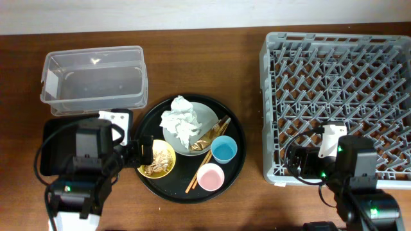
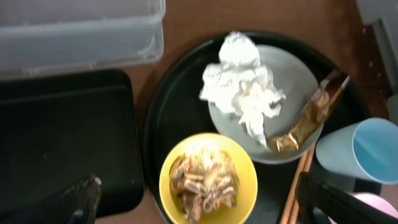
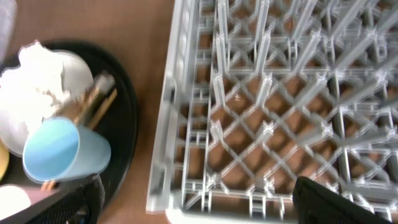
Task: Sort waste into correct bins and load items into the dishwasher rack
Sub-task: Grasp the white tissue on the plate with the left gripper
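Overhead: left fingers (image 1: 146,153) hang spread and empty at the left rim of the round tray (image 1: 234,160), right beside the bowl (image 1: 158,160), with the tissue (image 1: 181,120) on the plate (image 1: 212,114) just beyond, so the left arm's nearer. Left wrist: scraps (image 2: 205,177) sit square between those parted tips, tissue straight ahead. Right wrist: right fingers (image 3: 336,202) splayed, holding nothing, over a corner of the rack (image 3: 186,93).
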Controlling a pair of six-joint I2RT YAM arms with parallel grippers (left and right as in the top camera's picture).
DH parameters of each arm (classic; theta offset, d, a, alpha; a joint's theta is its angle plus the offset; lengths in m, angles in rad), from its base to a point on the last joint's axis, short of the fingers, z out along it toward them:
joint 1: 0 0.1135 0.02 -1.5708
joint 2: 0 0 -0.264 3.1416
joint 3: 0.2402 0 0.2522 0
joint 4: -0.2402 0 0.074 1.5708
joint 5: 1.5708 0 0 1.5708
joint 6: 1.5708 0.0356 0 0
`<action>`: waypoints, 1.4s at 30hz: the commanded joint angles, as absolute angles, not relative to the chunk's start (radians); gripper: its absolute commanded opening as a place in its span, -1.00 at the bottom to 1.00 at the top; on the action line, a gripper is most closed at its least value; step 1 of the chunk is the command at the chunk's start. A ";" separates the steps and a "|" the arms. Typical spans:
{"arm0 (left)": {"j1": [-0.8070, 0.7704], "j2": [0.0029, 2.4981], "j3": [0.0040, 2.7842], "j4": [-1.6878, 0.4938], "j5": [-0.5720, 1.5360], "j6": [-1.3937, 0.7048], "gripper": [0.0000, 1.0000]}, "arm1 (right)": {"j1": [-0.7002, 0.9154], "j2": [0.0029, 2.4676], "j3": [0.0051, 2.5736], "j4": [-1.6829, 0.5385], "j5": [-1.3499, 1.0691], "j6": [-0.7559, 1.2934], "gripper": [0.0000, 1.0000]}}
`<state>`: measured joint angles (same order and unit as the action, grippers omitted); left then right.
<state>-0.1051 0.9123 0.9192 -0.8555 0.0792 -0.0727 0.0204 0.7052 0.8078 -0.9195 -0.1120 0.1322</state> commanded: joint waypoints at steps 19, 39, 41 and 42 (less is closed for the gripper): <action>-0.371 1.670 0.970 -0.289 0.078 -0.122 0.46 | 0.026 0.736 0.874 -0.992 -0.127 0.140 0.97; -0.264 1.375 1.047 -0.402 -0.101 -0.119 -0.99 | 0.026 0.761 0.874 -0.999 -0.120 0.139 0.97; -0.202 1.389 1.047 -0.308 -0.181 -0.119 -0.99 | 0.026 0.761 0.874 -0.999 -0.120 0.139 0.97; -0.183 1.398 1.047 -0.278 -0.196 -0.119 -0.99 | 0.026 0.761 0.874 -0.999 -0.120 0.139 0.97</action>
